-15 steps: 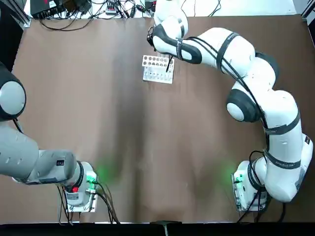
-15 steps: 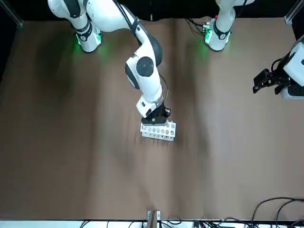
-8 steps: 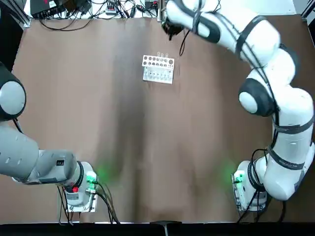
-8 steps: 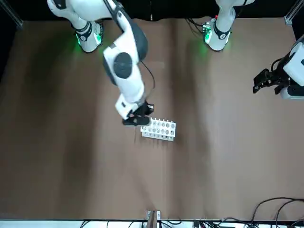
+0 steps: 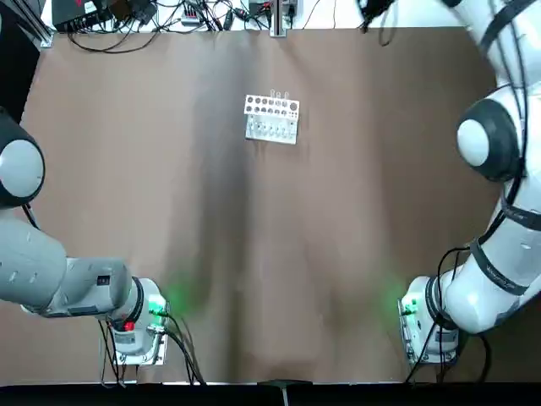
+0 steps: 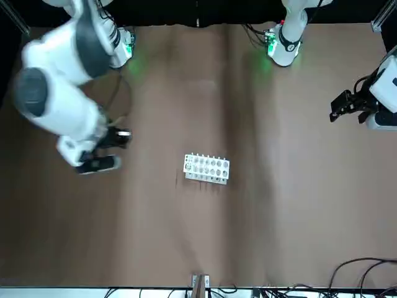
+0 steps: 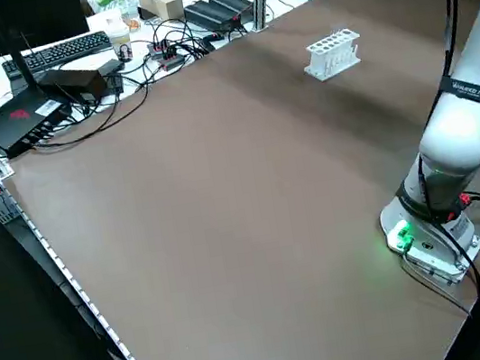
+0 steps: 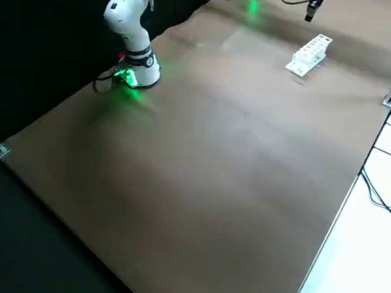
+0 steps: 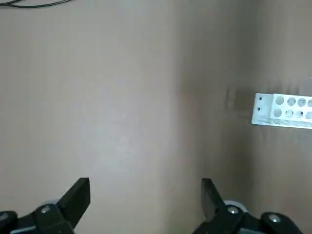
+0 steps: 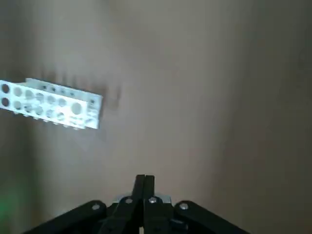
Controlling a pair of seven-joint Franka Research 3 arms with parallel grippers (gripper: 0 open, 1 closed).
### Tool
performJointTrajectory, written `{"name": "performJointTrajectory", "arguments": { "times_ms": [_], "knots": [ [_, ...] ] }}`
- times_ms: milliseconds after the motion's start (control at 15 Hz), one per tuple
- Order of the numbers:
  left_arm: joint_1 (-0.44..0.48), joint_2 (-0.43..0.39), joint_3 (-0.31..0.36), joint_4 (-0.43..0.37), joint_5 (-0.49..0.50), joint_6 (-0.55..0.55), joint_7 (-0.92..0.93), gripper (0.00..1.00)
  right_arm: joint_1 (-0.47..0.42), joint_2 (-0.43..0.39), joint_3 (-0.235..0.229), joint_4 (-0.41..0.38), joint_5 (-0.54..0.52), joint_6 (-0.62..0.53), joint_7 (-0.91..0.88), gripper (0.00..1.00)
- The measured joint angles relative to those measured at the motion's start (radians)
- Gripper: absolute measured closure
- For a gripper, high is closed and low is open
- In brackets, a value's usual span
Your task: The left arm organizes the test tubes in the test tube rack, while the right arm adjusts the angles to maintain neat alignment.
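Note:
The white test tube rack (image 5: 271,118) (image 6: 206,169) (image 7: 332,54) (image 8: 309,53) stands alone on the brown table, toward the far side. A few thin clear test tubes (image 7: 341,35) stand upright in it, barely visible. My right gripper (image 10: 145,181) is shut with nothing in it. It hangs in the air well off to the rack's right, near the far edge (image 5: 370,12) (image 6: 102,164). The rack (image 10: 51,104) shows far off in its wrist view. My left gripper (image 9: 145,192) (image 6: 340,107) is open and empty, parked high over the table's left side, far from the rack (image 9: 282,110).
Both arm bases (image 5: 139,317) (image 5: 423,320) with green lights sit at the near edge. Cables, a keyboard (image 7: 64,51) and boxes lie beyond the table's far edge. A wide stretch of brown tabletop (image 5: 254,237) lies between the bases and the rack.
My right gripper has lifted off the rack and swung away to the right and far edge. The rack has stayed where it was. The left arm has not moved.

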Motion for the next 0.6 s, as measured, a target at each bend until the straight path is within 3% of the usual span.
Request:
{"name": "performJointTrajectory", "arguments": {
  "times_ms": [333,600],
  "knots": [
    [0.000,0.000,0.000,0.000,0.000,0.000,0.000,0.00,-0.160,-0.084,-0.003,-0.015,-0.003,-0.066,-0.028,0.92],
    [-0.002,0.000,0.000,0.000,0.000,0.000,0.000,0.00,-0.198,-0.177,-0.003,-0.127,-0.044,-0.074,-0.118,0.89]
  ]
}}
